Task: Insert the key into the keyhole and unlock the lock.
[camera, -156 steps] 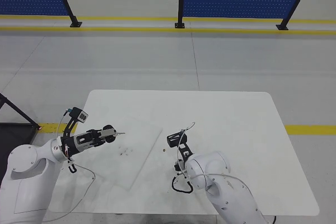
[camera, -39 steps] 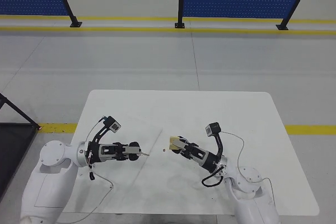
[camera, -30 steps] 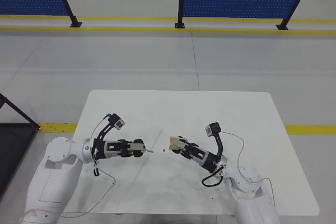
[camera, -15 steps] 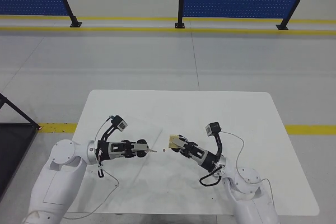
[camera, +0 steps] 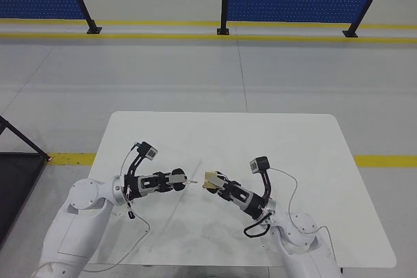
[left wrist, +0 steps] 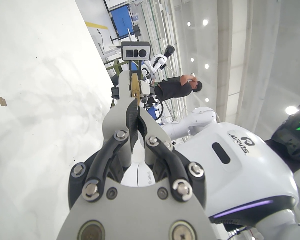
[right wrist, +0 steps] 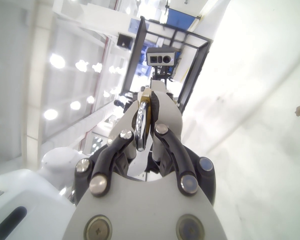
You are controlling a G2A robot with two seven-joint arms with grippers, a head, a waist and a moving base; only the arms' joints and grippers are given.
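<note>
Two pincers: tip to tip above the middle of the white desk [camera: 299,139], facing each other, just apart.
Left pincer [camera: 183,181]: pressed together on the key [camera: 192,182]; black pads [left wrist: 131,117] shut tight with no gap between them; aimed toward the right arm.
Key: thin and pale, sticking out past the left fingertips, in line with the padlock [camera: 208,180]; tip just beside the brass body; cannot tell whether inside the keyhole or only at it.
Right pincer [camera: 215,184]: pinching the padlock by its flat sides; aimed toward the left arm.
Padlock: brass body out at the right fingertips, chrome shackle [right wrist: 140,131] lying back between the fingers toward the wrist; held up off the desk, not resting on it.
Left wrist view: narrow brass end of the padlock straight past that arm's own fingertips, with the right arm's wrist camera [left wrist: 136,53] just behind it.
Right wrist view: left arm's wrist camera [right wrist: 160,58] straight ahead, beyond the brass body.
Brown speck [left wrist: 1,101]: on the desk near the pincers, touching neither.
Floor: grey, with yellow lines [camera: 393,160] beside the desk and blue barriers [camera: 292,8] on the far side.
</note>
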